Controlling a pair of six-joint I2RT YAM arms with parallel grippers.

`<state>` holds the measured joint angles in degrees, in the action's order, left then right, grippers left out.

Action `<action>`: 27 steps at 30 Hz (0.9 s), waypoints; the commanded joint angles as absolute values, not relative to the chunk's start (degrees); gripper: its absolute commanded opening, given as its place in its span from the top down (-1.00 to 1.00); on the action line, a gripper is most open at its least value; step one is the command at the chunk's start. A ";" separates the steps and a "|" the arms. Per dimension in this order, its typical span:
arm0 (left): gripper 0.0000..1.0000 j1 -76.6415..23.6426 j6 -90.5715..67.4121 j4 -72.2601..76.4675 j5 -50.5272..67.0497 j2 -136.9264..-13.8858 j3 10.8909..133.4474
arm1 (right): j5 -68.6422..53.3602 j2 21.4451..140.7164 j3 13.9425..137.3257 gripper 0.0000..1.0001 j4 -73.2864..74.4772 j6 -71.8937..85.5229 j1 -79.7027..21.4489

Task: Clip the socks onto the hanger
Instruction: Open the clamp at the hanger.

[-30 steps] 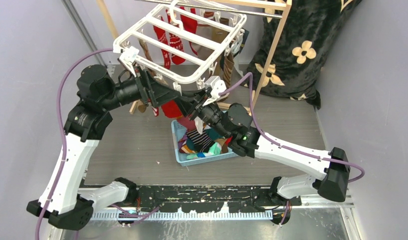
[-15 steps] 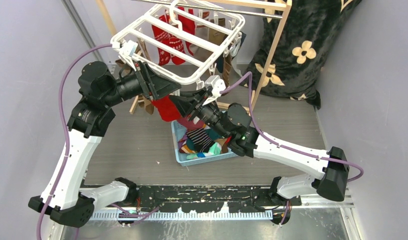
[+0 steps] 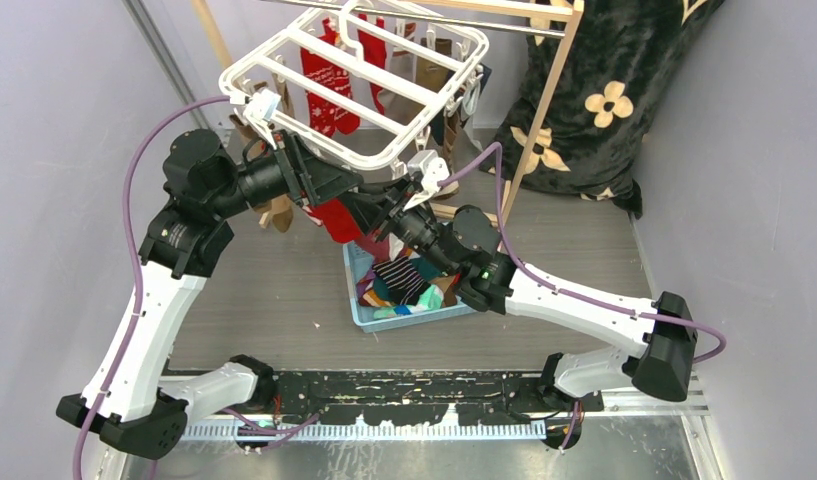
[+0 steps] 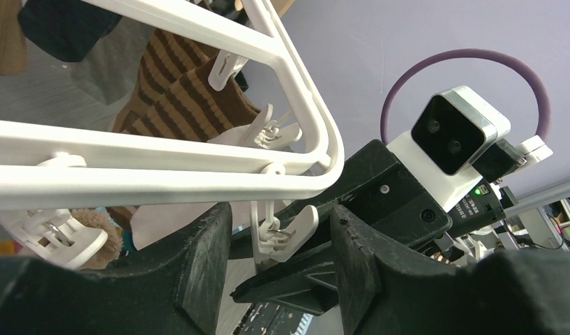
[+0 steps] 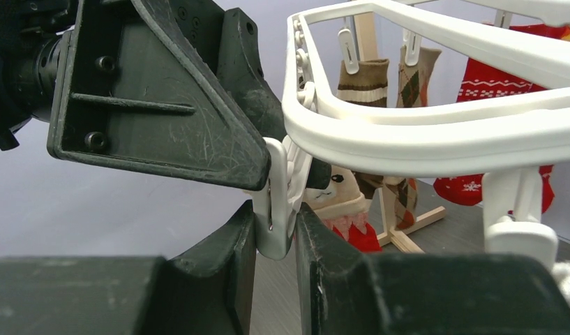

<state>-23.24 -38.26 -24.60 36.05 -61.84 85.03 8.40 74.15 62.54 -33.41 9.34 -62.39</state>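
Note:
The white slatted hanger (image 3: 404, 140) hangs tilted at the top centre; it also shows in the left wrist view (image 4: 163, 164) and the right wrist view (image 5: 435, 132). My right gripper (image 3: 377, 205) (image 5: 275, 234) is shut on a white peg (image 5: 273, 216) under the hanger's near rim. My left gripper (image 3: 334, 185) (image 4: 278, 241) is open, its jaws either side of the same peg (image 4: 289, 234) without touching it. A red sock with a cream cuff (image 3: 339, 220) (image 5: 338, 202) hangs right behind the peg; I cannot tell if the peg grips it. Red-white socks (image 3: 324, 75) and brown socks (image 4: 174, 91) hang clipped.
A light blue basket (image 3: 414, 318) with several mixed socks stands on the floor under the right arm. The light wooden pole frame (image 3: 544, 95) stands behind the hanger. The black furry cloth with cream flowers (image 3: 624, 80) hangs at the back right. Grey walls close both sides.
The hanger's near left corner has hardly moved. My left arm has hardly moved either. My right gripper has stayed at the peg, and the red sock still hangs between the grippers.

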 commanded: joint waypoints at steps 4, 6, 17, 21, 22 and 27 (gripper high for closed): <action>0.02 -23.34 -36.68 -21.03 35.95 -61.61 86.43 | 4.15 74.95 65.96 0.89 -34.03 10.46 -62.98; 0.09 -23.36 -36.30 -21.29 36.16 -61.66 85.39 | 3.74 75.15 66.64 0.87 -33.16 10.40 -63.02; 0.85 -23.29 -31.40 -22.99 28.42 -60.04 86.56 | 8.18 70.81 64.73 -0.17 -27.06 8.74 -63.02; 0.92 -23.33 -30.61 -23.76 26.88 -59.71 86.33 | 14.61 64.31 62.28 -0.99 -17.39 7.26 -63.02; 0.94 -23.30 -30.38 -23.99 26.55 -59.65 86.19 | 18.79 62.93 62.76 -0.99 -12.56 9.30 -62.94; 0.96 -23.29 -30.38 -25.44 25.51 -59.66 86.07 | 24.46 57.87 63.47 -0.99 9.57 13.32 -62.49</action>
<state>-23.24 -31.46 -25.15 26.92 -61.23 84.84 18.68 61.95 62.52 -7.20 10.76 -62.83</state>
